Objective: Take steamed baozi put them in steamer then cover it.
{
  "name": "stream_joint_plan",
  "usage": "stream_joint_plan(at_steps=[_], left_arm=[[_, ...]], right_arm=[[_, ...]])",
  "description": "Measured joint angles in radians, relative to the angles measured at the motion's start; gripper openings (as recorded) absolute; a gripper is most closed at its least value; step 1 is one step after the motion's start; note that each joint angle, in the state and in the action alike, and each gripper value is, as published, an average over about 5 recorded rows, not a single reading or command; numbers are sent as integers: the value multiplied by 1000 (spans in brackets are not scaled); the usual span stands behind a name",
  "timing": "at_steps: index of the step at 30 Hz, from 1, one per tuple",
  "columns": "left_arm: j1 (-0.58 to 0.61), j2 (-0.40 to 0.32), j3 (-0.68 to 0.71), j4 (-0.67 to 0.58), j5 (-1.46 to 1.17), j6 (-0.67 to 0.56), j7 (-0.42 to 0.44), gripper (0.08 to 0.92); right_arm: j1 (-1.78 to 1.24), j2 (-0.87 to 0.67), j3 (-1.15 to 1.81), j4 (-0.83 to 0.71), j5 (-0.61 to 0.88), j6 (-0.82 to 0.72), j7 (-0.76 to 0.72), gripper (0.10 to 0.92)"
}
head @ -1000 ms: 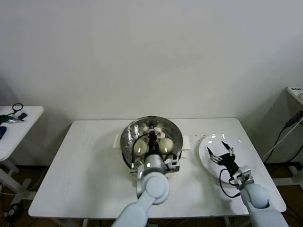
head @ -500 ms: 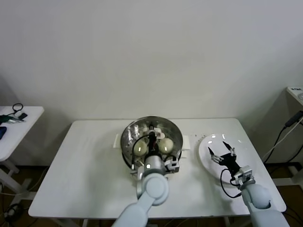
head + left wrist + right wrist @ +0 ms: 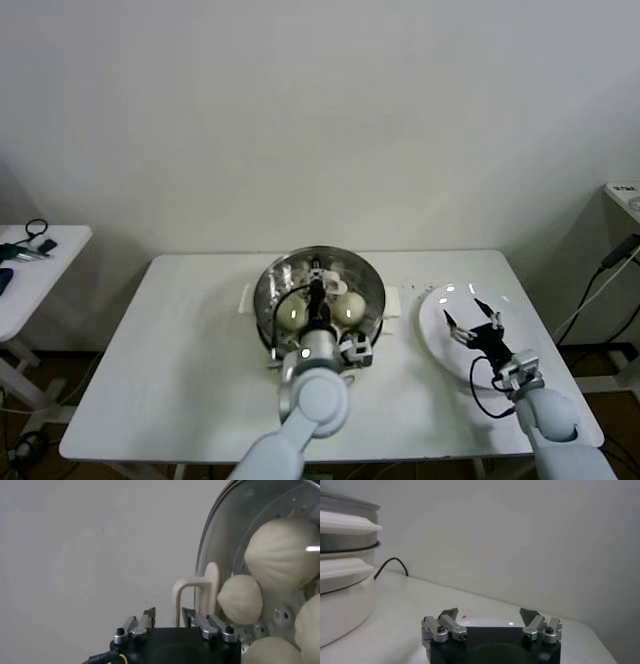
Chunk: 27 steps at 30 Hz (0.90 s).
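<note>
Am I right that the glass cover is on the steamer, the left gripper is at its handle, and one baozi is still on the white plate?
Not quite: the white plate is empty in the head view. The baozi sit inside the steamer under the cover, as the left wrist view shows, and the left gripper is at the handle.

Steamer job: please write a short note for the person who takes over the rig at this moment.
Left tool: at the handle of the glass lid; whether it grips is unclear.
Right tool: open, above the bare plate.
Four buns lie in the steamer, under the lid.
Done: buns loaded, lid over them.
Left: check that the lid sits flat, then pull the left arm away.
</note>
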Motion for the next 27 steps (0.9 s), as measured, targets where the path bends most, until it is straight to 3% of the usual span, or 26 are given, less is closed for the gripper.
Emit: stream_joint_plan(at_steps=[13, 27], left_arm=[[45, 100, 6, -135, -93, 1, 0, 795], [179, 209, -84, -337, -302, 2, -100, 823]], right_arm=[[-10, -1, 25, 2, 27, -8, -16, 823], [-17, -2, 42, 5, 34, -7, -24, 823]])
